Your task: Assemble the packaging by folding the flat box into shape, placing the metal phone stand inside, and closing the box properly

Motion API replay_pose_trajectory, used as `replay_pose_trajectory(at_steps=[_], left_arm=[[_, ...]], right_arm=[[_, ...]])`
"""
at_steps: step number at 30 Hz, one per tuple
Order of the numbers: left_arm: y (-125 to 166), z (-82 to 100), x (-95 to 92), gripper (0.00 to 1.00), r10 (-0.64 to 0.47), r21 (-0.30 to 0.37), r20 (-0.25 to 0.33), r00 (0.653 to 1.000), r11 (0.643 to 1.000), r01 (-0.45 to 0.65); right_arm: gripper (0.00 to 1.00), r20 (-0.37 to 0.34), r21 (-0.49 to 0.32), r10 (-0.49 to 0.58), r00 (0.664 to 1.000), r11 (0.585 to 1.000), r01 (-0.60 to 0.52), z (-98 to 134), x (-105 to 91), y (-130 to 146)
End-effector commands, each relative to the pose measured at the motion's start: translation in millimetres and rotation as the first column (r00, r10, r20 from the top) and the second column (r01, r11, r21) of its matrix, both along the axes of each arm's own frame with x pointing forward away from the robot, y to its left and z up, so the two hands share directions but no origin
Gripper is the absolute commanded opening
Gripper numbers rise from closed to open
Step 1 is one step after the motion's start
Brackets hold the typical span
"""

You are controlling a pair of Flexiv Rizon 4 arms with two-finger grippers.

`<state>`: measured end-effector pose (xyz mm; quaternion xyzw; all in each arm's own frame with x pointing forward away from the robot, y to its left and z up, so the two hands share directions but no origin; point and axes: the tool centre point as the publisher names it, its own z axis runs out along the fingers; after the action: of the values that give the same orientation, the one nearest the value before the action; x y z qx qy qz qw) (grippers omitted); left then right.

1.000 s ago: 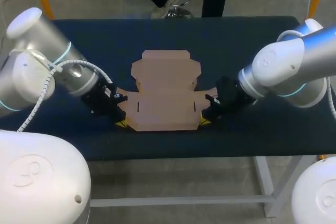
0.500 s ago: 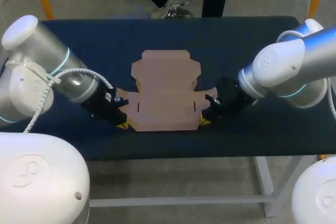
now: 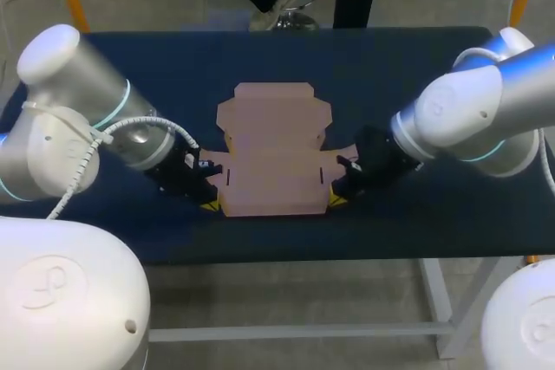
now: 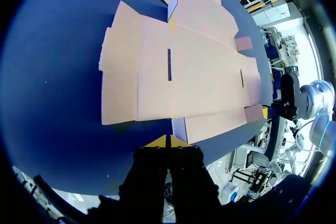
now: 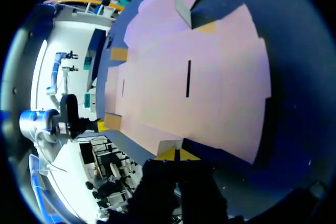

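The left tool (image 4: 167, 141), tips pressed together with no gap, has slid inward to the corner flap (image 4: 179, 128) at the near left of the box (image 3: 269, 158). The right tool (image 5: 177, 154), closed likewise, has kept to the near right corner (whether either pinches card is unclear). Folding can probably begin. The box lies flat mid-surface (image 3: 390, 67), toward the near edge, holding nothing.

Head view: left arm (image 3: 130, 140) blurred; flat box (image 3: 273, 162) near corners hidden under left tool (image 3: 211, 204), right tool (image 3: 336, 200).
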<state>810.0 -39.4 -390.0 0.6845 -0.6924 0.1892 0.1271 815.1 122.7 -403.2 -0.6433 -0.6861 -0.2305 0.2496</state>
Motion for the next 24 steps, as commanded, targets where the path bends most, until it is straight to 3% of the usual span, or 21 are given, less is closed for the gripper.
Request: replay_pose_trajectory(at_steps=[1, 24], left_arm=[[-6, 0.7, 0.2, 0.00, 0.003, 0.023, 0.006, 1.000, 1.000, -0.003], [-23, 0.8, 1.0, 0.00, -0.045, 0.045, 0.007, 0.999, 0.998, 0.045]], right_arm=[[0.00, 0.009, -0.024, -0.005, 1.000, 1.000, 0.005, 1, -1.9, 5], [0.00, 0.030, -0.054, -0.015, 0.999, 0.998, 0.017, 1, -6.0, 9]])
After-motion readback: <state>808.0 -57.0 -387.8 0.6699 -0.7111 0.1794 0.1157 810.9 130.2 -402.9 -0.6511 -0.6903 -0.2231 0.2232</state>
